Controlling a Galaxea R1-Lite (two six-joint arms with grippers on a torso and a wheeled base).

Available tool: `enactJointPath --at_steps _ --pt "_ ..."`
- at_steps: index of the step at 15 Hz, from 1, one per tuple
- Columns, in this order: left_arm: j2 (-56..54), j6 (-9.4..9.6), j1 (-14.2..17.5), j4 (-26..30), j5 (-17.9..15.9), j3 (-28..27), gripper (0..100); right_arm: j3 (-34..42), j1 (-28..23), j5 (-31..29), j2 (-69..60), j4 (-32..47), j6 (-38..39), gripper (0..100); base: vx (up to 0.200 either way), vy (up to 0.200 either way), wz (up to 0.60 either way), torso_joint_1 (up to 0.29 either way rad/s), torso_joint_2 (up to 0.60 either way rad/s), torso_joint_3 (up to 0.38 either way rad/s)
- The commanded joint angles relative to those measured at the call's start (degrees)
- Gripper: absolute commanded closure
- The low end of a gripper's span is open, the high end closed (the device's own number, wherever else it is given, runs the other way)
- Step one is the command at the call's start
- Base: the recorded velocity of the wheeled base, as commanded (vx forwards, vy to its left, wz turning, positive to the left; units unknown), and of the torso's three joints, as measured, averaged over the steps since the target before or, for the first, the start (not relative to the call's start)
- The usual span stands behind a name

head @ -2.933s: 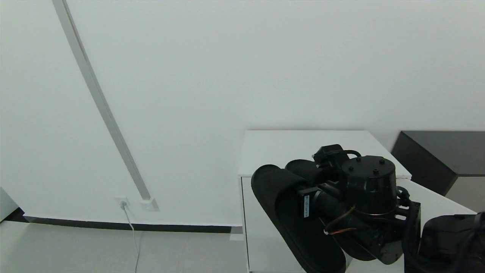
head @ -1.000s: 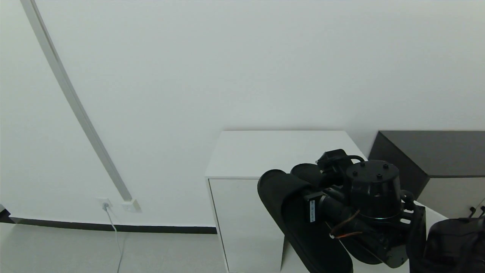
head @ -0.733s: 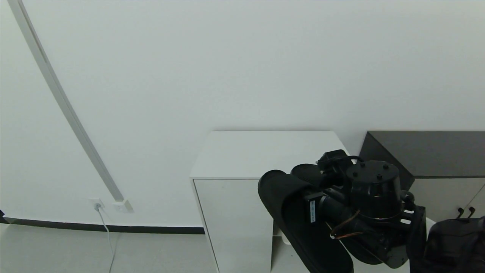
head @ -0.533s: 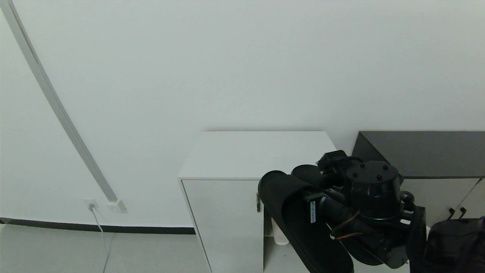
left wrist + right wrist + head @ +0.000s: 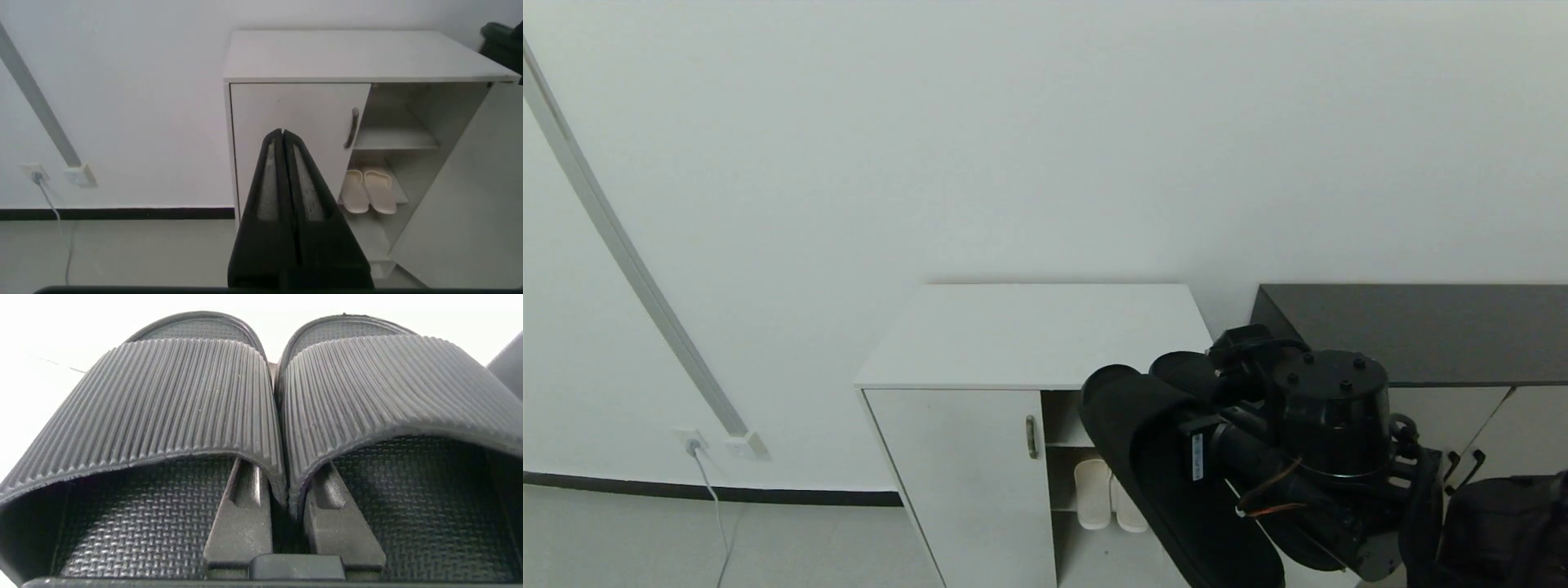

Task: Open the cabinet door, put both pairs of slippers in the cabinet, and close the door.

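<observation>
The black slippers (image 5: 1152, 474) hide the right side of the open cabinet (image 5: 1029, 339) and part of the white slippers (image 5: 1092, 494). The cabinet's bottom is cut off by the edge. The straps cover the right tool's (image 5: 284, 496) tips.

Head, left wrist: shared cabinet (image 5: 1029, 335)

Your head view is panning right: the white cabinet (image 5: 1029, 336) is sliding left in frame, its open half and white slippers (image 5: 1104, 494) coming into sight.
</observation>
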Motion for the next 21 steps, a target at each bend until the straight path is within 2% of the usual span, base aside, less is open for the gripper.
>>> enactJointPath --at_steps 1,15,21 --pt "0.1 0.02 0.1 0.0 0.0 0.0 100 0.2 0.0 0.0 0.2 -0.3 0.0 100 0.000 0.000 0.00 0.000 0.00 0.000" --pt "0.1 -0.07 0.2 0.0 0.0 0.0 100 0.6 0.0 -0.1 0.4 -0.5 -0.1 100 0.000 0.000 0.00 0.000 0.00 0.000" --pt "0.1 -0.07 0.1 0.0 0.0 0.0 100 0.6 0.0 0.0 0.4 -0.5 -0.1 100 0.000 0.000 0.00 -0.137 0.32 0.169"
